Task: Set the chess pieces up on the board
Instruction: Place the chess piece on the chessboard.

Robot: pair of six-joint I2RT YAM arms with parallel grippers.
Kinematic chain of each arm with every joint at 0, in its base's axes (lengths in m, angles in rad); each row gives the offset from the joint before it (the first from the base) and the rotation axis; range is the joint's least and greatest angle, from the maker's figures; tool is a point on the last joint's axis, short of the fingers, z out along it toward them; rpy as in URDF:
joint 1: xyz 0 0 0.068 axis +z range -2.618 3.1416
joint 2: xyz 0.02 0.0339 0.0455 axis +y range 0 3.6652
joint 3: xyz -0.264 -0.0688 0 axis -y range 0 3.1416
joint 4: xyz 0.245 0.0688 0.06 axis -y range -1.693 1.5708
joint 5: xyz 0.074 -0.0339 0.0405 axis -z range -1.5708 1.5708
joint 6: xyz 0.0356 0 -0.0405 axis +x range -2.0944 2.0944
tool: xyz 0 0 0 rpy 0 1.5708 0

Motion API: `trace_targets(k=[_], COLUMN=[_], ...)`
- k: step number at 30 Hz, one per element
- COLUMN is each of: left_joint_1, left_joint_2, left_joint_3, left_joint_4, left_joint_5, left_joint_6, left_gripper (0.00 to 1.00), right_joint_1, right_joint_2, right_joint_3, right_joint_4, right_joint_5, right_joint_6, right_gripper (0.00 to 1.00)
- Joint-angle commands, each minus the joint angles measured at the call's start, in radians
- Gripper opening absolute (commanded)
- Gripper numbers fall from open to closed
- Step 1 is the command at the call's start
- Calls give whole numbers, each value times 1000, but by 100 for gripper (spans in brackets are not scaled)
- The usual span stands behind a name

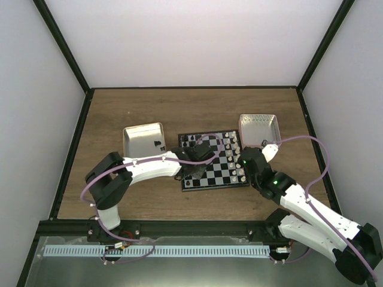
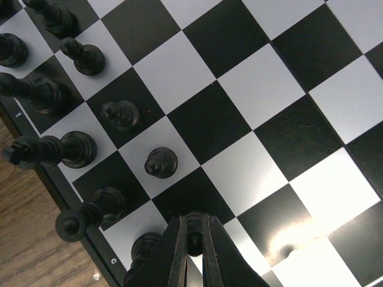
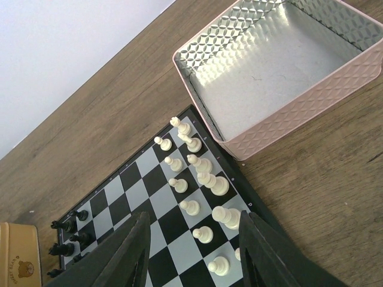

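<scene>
The board [image 1: 216, 169] lies mid-table, and it also shows in the left wrist view [image 2: 263, 89] and the right wrist view [image 3: 128, 191]. Several black chess pieces [image 2: 120, 113] stand along its left edge in two rows. They show small in the right wrist view [image 3: 67, 237]. My left gripper [image 2: 194, 226] is shut on a black pawn [image 2: 194, 234] just above a square in the second row, low over the board's left side [image 1: 194, 161]. My right gripper [image 3: 194, 220] is open and empty above the board's right side [image 1: 242, 162].
White pieces [image 3: 200, 179] fill two rows on the board's right edge. A pink tin [image 3: 311, 119], empty, stands beyond the board's right corner [image 1: 258, 139]. A silver tin [image 1: 133, 145] at the back left holds two black pieces [image 1: 158, 144]. A tan tin's corner [image 3: 18, 257] shows low left.
</scene>
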Motion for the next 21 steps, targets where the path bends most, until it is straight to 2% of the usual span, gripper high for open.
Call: trace_targets(k=[1,8,13,21], left_joint_1=[-2,-1,-1,9], left_joint_2=[35,51,35,-55], left_joint_3=[6,9,24,86], left_joint_4=[34,38,13,-34], left_joint_5=[-24,-18,-9,-22], left_joint_6=[-13,-18,-22,-22], left_gripper=[6,7,21,31], right_joint_1=[-6,-7,-6,-6], right_joint_2=[-1,-3,-2,-1], right_joint_3=[-5,-6,-7,-7], right_joint_4=[-2,-3,-2,4], right_joint_5=[32,31,25,17], right_joint_6=[9,9,9,7], right_gripper=[42,42,42,42])
